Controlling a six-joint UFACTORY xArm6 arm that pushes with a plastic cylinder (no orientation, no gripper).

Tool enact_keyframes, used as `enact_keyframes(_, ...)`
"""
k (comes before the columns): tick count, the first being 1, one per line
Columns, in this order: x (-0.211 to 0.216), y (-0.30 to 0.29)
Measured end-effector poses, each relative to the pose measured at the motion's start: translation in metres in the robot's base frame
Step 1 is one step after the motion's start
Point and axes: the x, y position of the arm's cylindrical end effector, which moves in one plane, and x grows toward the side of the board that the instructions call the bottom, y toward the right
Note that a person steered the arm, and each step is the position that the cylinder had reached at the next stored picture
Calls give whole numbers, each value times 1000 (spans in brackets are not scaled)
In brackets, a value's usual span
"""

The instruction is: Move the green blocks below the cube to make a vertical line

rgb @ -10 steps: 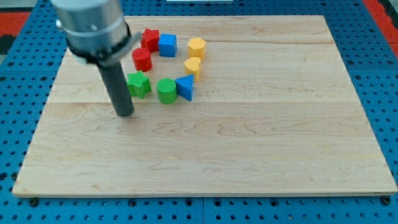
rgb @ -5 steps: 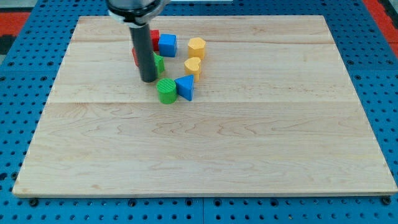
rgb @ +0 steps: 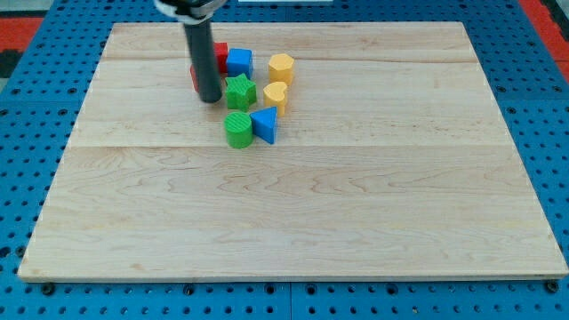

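A blue cube (rgb: 239,62) sits near the board's top. A green star block (rgb: 239,92) lies directly below it, almost touching. A green cylinder (rgb: 237,130) lies below the star, with a small gap between them. My tip (rgb: 211,99) rests on the board just left of the green star, touching or nearly touching its left side. The rod hides most of the red blocks behind it.
A red block (rgb: 220,55) shows left of the cube, and another red block (rgb: 194,78) peeks out left of the rod. A yellow hexagon block (rgb: 281,68) and a yellow heart block (rgb: 276,95) lie right of the cube. A blue triangle block (rgb: 265,125) touches the green cylinder's right side.
My tip swept from the board's left up and to the right, pushing the green star rightward to below the blue cube. The green cylinder has not moved.
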Motion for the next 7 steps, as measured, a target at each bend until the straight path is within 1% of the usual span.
enact_keyframes(1, 59, -2)
enact_keyframes(2, 85, 21)
enact_keyframes(3, 95, 48)
enact_keyframes(5, 60, 50)
enact_keyframes(6, 63, 66)
enact_keyframes(7, 66, 136)
